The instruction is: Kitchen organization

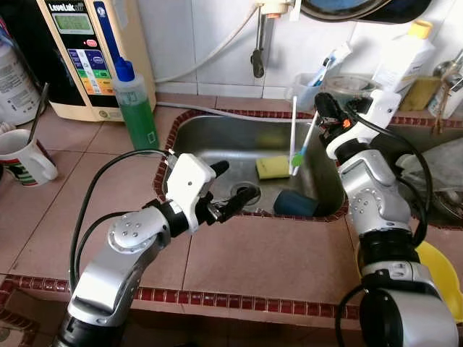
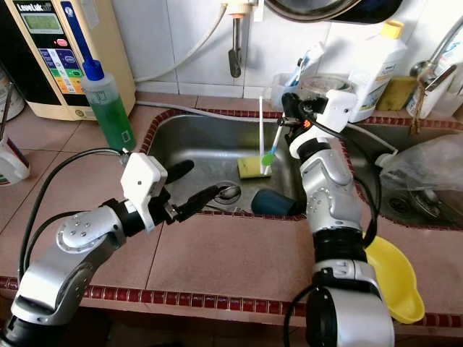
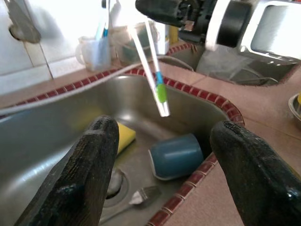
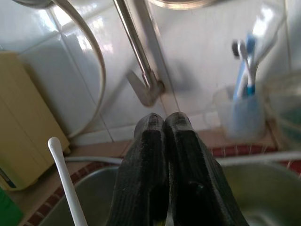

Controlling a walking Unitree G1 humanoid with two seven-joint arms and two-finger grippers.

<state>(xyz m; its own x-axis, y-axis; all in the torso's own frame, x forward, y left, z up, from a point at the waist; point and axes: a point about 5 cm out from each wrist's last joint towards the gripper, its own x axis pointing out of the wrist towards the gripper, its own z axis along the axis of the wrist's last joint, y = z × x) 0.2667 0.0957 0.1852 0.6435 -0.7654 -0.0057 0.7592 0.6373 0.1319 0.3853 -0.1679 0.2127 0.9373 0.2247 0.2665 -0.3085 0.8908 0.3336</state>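
My right gripper (image 1: 323, 110) hangs over the back right of the steel sink (image 1: 210, 134), shut on the top of a white stick (image 1: 304, 144) with a green and blue part near its lower end. A second white stick (image 1: 293, 130) meets the first at its lower end; its rounded top (image 4: 55, 143) stands free beside the fingers (image 4: 164, 155). The left gripper (image 1: 233, 183) is open over the sink's front edge near the drain. In the sink lie a yellow sponge (image 1: 272, 167), a blue cup (image 3: 176, 155) on its side and a spoon (image 3: 141, 195).
A clear cup with toothbrushes (image 4: 240, 115) stands behind the sink, below the tap (image 1: 258, 50). On the left are a green soap bottle (image 1: 136, 108), a cream water purifier (image 1: 87, 50) and a mug (image 1: 25, 160). A yellow bowl (image 1: 441, 278) sits front right.
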